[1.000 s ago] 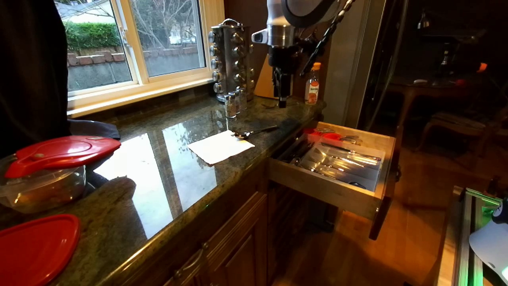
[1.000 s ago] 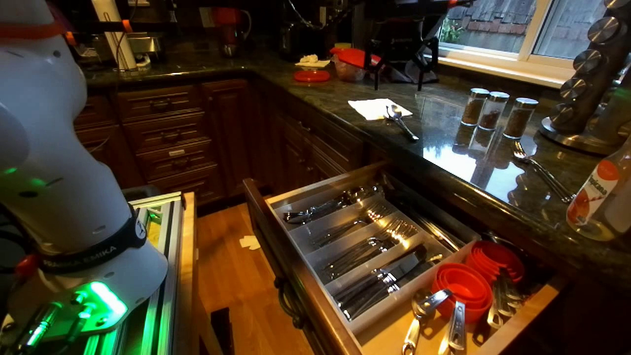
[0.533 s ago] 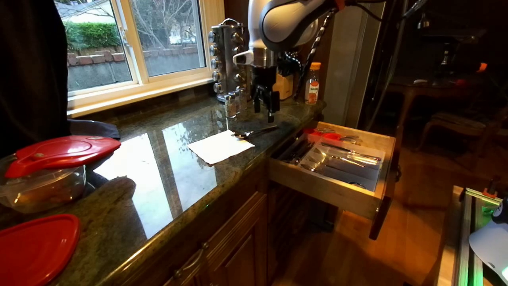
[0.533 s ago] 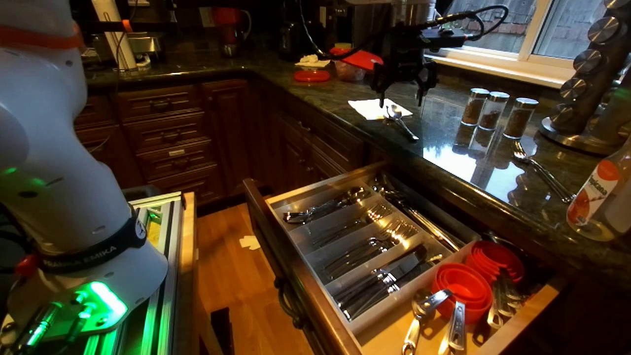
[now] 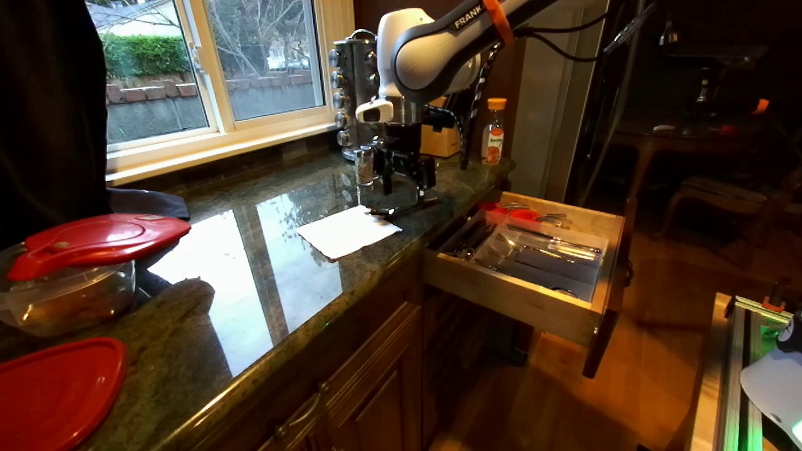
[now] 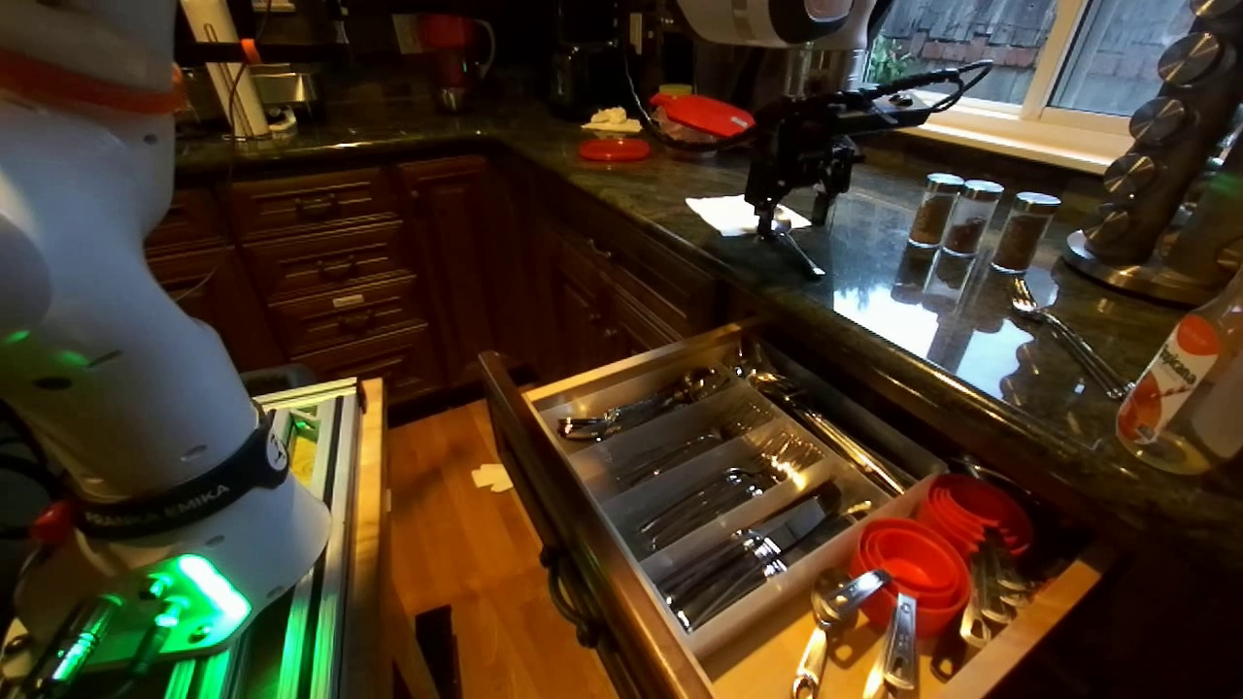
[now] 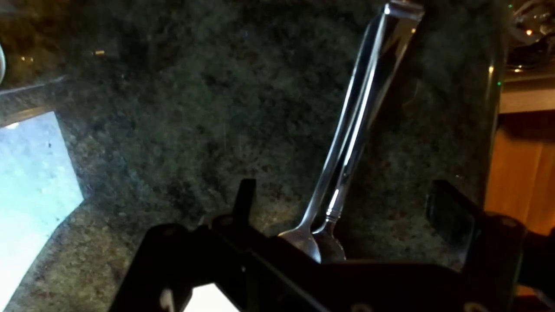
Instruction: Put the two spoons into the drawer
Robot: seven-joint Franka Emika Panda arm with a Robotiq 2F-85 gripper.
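Two silver spoons lie side by side on the dark stone counter. In the wrist view, the left spoon (image 7: 303,242) and the right spoon (image 7: 336,208) have their bowl tips hidden by the gripper body. They also show in both exterior views (image 5: 379,212) (image 6: 804,257), bowls at the edge of a white napkin (image 5: 348,233). My gripper (image 7: 347,190) is open and empty, its fingers apart on either side of the spoons. In both exterior views the gripper (image 5: 407,185) (image 6: 791,218) hangs low over them. The drawer (image 5: 514,300) is pulled open, with cutlery in its divided tray; its front panel (image 6: 602,563) is dark.
Three spice jars (image 6: 971,218) and a spice rack (image 6: 1136,233) stand behind. Forks (image 6: 1068,340) and a juice bottle (image 6: 1170,388) are farther along the counter. Red measuring cups (image 6: 908,568) sit in the drawer. A red-lidded bowl (image 5: 106,241) is at the counter's other end.
The arm has come down and turned, lowering the gripper from high above the counter to just over the spoons. The spoons and drawer have not moved.
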